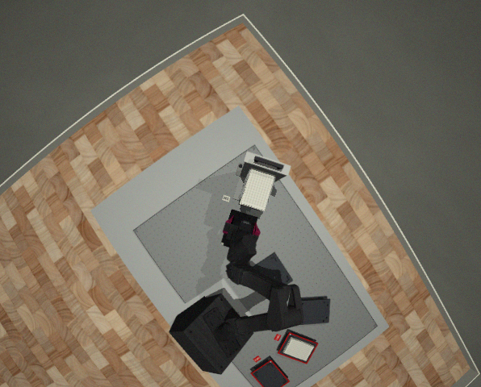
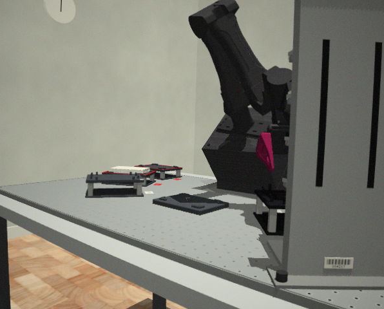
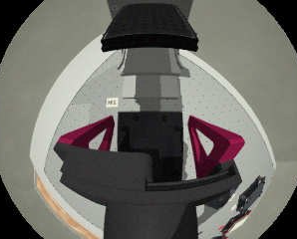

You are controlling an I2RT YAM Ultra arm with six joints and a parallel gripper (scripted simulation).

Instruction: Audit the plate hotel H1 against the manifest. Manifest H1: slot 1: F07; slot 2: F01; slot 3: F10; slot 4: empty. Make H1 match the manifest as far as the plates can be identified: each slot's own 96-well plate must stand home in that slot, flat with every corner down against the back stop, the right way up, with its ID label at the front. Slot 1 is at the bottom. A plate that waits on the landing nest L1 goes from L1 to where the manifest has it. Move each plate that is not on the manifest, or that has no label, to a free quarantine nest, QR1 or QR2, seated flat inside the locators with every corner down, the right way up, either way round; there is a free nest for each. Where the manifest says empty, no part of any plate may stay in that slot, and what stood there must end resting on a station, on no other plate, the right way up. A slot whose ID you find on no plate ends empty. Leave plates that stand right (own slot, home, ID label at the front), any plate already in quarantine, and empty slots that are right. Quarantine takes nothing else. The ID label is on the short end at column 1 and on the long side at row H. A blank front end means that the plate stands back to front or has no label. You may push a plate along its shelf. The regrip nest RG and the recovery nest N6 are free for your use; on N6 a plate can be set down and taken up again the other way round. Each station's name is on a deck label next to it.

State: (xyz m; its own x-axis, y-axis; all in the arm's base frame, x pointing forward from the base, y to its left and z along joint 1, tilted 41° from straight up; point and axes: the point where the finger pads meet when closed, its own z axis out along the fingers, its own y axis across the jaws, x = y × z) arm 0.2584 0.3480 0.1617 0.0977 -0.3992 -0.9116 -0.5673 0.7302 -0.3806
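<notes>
My gripper is open and empty, in front of the hotel H1. A dark raised nest stands below it; no plate shows on it. A white 96-well plate lies in the top of the hotel. Its ID is not readable. Pale edges show at the hotel's left side in the exterior view; the lower slots are hidden there. A white plate sits on one red-rimmed quarantine nest; the other red-rimmed nest is empty.
A low dark nest lies right of the arm in the top view. A raised grey nest stands near the quarantine nests. The H1 deck label lies beside the hotel.
</notes>
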